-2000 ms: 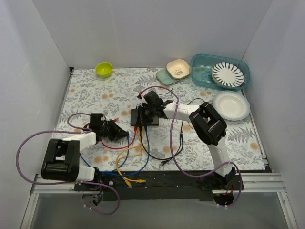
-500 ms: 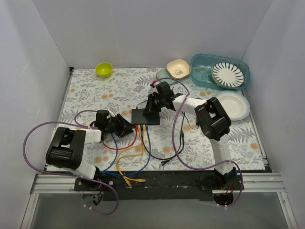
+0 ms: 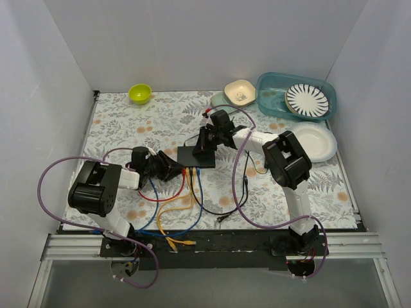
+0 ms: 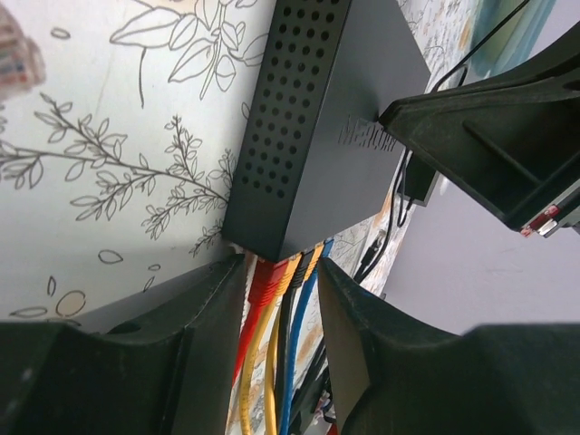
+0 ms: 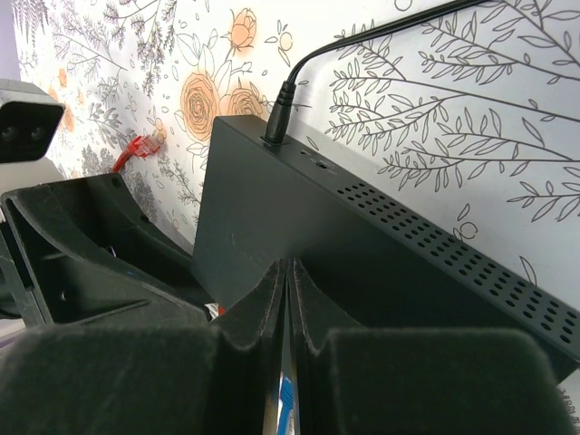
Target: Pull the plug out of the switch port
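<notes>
Black switch (image 3: pixel 196 156) — right tool (image 5: pixel 288 270), fingers together, is touching its top; left tool (image 4: pixel 280 276), fingers apart, is flanking its plugs (image 4: pixel 266 275).

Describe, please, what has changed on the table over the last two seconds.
The left gripper moved right to the port edge of the switch; its open jaws now straddle the plugged cables, gripping nothing yet. The right gripper drew back from the switch's port edge to its middle, shut, tips on the top. The switch hardly moved, but the loose blue cable shifted left.
</notes>
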`<state>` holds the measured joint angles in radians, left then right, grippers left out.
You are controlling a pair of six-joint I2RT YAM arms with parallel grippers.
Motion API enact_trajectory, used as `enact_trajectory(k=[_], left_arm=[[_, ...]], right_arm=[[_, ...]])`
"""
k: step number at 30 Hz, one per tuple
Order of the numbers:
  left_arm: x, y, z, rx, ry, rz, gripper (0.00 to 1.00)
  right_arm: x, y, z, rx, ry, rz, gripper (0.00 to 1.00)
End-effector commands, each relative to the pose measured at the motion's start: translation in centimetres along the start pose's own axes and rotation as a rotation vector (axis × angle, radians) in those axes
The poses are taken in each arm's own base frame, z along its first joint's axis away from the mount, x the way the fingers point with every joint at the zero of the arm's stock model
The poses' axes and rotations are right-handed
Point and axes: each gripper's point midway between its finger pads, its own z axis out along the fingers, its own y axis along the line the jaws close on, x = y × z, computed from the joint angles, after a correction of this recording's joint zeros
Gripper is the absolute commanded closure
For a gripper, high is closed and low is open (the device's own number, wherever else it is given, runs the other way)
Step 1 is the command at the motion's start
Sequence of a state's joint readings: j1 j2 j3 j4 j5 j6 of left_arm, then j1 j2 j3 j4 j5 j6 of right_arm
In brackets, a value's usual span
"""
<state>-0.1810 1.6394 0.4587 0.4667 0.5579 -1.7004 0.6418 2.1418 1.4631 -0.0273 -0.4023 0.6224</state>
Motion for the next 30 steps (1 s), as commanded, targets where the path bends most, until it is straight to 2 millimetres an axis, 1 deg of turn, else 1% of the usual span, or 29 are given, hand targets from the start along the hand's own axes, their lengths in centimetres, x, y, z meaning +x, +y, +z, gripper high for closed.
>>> enact_trajectory(k=[1,2,3,7,9,12,15,17,19,21,23,28,30], left_arm=[[-0.5,1.5,0.6,-0.047,-0.038,-0.018,0.63],[-0.4,1.8,0.7,-0.054,-0.037,-0.025,0.63],[-0.5,1.7,0.8,-0.051,-0.039,-0.029,0.64],[-0.5,2.1,1.0,-0.061,-0.038,-0.035,0.71],[-0.5,2.2,1.0,-0.067,-0.038,-0.035,0.72],[-0.6,2.3,1.2,-0.071,-0.039,-0.030,0.75],[-0.6,2.4,1.3,-0.077,-0.040,-0.029,0.81],[-0.7,2.3,1.3,-0.075,-0.041,-0.021,0.83],[-0.6,2.4,1.3,-0.077,-0.034,-0.012,0.82],[-0.2,2.2,1.3,-0.063,-0.016,0.006,0.73],[-0.1,2.2,1.3,-0.058,-0.008,0.015,0.68],[0.3,2.5,1.0,-0.061,-0.004,0.028,0.67],[0.4,2.8,1.0,-0.066,0.003,0.023,0.68]], right_arm=[[2.5,-2.0,0.1,0.064,0.069,0.005,0.88],[2.4,-2.0,0.1,0.064,0.069,0.006,0.88],[2.5,-2.0,0.1,0.063,0.071,0.007,0.88],[2.6,-2.1,0.2,0.060,0.075,0.004,0.88],[2.7,-2.0,0.3,0.058,0.079,0.005,0.88],[2.7,-2.1,0.3,0.058,0.080,0.008,0.88],[2.7,-2.1,0.4,0.057,0.082,0.007,0.88],[2.8,-2.2,0.4,0.058,0.083,0.010,0.88],[2.8,-2.2,0.4,0.057,0.084,0.010,0.88],[2.9,-2.2,0.4,0.056,0.086,0.010,0.88],[2.7,-2.2,0.4,0.054,0.081,0.009,0.88],[2.8,-2.1,0.5,0.053,0.083,0.008,0.88],[2.7,-2.2,0.5,0.053,0.083,0.008,0.88]])
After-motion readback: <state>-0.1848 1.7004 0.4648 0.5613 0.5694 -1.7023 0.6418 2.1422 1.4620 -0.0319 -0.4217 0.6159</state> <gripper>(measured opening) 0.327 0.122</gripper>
